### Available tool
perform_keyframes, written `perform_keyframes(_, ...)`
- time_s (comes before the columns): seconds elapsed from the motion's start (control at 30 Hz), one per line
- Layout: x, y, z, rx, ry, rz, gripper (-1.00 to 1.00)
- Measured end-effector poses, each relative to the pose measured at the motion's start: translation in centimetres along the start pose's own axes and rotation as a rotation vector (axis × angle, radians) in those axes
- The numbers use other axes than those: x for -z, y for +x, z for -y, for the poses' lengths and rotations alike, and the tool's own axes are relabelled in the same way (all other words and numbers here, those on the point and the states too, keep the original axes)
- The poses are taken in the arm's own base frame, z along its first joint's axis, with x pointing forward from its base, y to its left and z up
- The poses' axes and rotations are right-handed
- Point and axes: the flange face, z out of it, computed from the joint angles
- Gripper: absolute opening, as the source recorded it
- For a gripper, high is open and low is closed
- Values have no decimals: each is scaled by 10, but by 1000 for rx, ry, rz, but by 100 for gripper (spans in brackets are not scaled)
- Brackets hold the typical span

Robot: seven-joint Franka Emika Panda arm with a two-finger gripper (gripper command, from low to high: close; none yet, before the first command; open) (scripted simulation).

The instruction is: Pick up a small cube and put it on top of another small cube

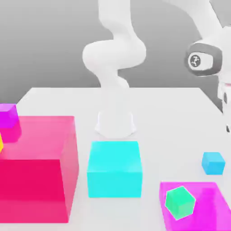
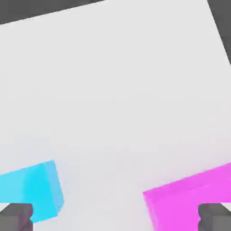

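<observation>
The small cube [image 1: 213, 163] sits alone on the white table [image 1: 167, 113] near its right edge in the exterior view, just behind the magenta block [image 1: 212, 198] carrying the small green cube [image 1: 180, 202]. The big cyan cube [image 1: 113, 168] stands mid-table, beside a large pink block [image 1: 40, 167]. The gripper [image 2: 115, 219] hangs with fingers [image 2: 17, 215] spread wide, empty.

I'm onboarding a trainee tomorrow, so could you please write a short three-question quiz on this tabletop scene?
1. True or false: the small sky-blue cube is stacked on the small green cube.
2. What does the small green cube rest on? A) white table B) flat magenta block C) big cyan cube
3. Fill in: the gripper fingers are ____.

Key: 1 false, it sits alone on the table. 2 B. 3 open, holding nothing.
</observation>
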Motion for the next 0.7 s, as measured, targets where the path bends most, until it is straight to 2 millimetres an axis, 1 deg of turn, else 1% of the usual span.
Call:
perform_keyframes(0.03,-17,-9,8,43,-3,26,0)
perform_keyframes(0.07,-30,-14,11,63,-4,39,0)
perform_keyframes(0.23,-88,-21,14,82,-3,52,0)
perform_keyframes(0.27,-94,-22,14,83,-3,53,-100)
perform_keyframes(0.43,-94,-22,14,82,-4,54,-100)
perform_keyframes(0.47,-97,-22,14,83,-4,53,-100)
perform_keyframes(0.5,-93,-22,14,83,-4,53,-100)
perform_keyframes(0.57,-76,-20,14,83,-4,53,-100)
perform_keyframes(0.67,-45,-19,14,83,-5,53,-100)
perform_keyframes(0.7,-34,-16,9,70,-7,53,-100)
